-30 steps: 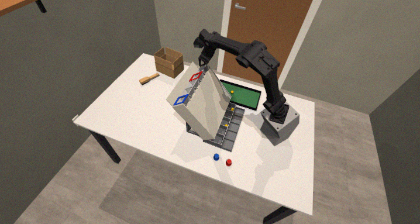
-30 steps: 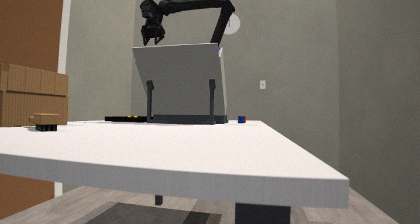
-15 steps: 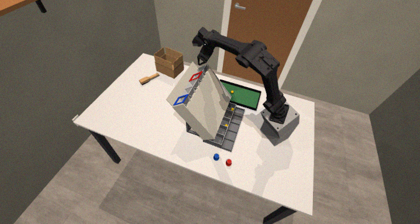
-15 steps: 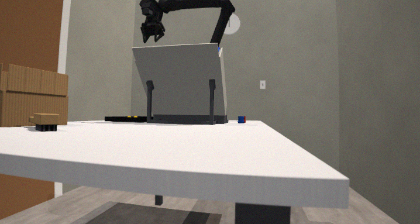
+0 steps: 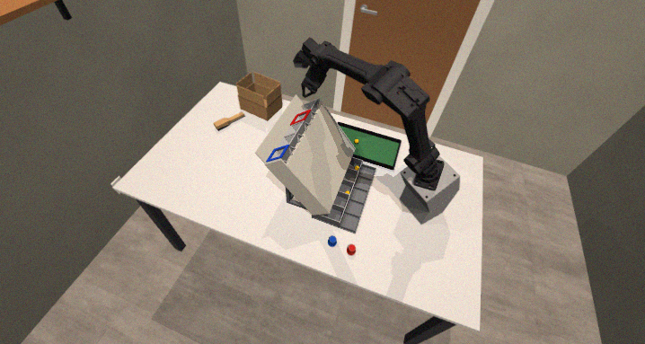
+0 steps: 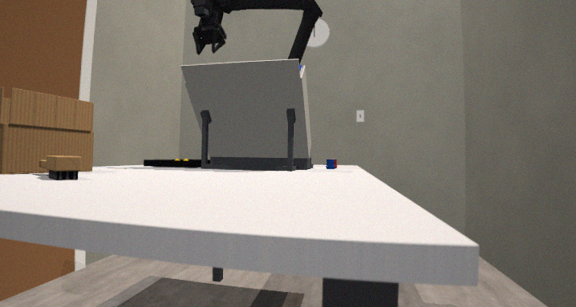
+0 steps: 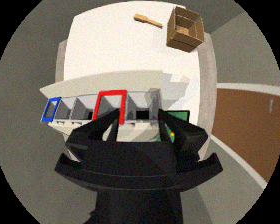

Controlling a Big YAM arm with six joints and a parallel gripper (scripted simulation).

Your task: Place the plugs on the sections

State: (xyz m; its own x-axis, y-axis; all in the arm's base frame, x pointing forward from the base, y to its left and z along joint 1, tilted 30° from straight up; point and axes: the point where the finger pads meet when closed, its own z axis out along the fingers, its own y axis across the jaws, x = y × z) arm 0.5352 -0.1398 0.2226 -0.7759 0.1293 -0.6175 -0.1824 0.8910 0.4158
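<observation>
My gripper (image 5: 307, 91) hangs open and empty just above the plain end funnel beside the red-banded one (image 5: 300, 117) at the top of the tilted grey cover (image 5: 315, 161). In the wrist view the fingers frame the plain end funnel, with the blue-banded funnel (image 7: 51, 110) to the left. The blue-banded funnel (image 5: 277, 153) sits lower along the top row. Two yellow marbles lie in the green tray (image 5: 372, 145). Two yellow marbles (image 5: 357, 167) (image 5: 347, 191) lie in separate sections of the grey divided tray (image 5: 354, 198). The blue plug (image 5: 332, 240) and red plug (image 5: 350, 249) stand on the table in front.
A cardboard box (image 5: 259, 94) and a wooden brush (image 5: 228, 120) sit at the far left corner of the table. The arm's base (image 5: 428, 184) stands to the right of the green tray. A brown door is behind the table.
</observation>
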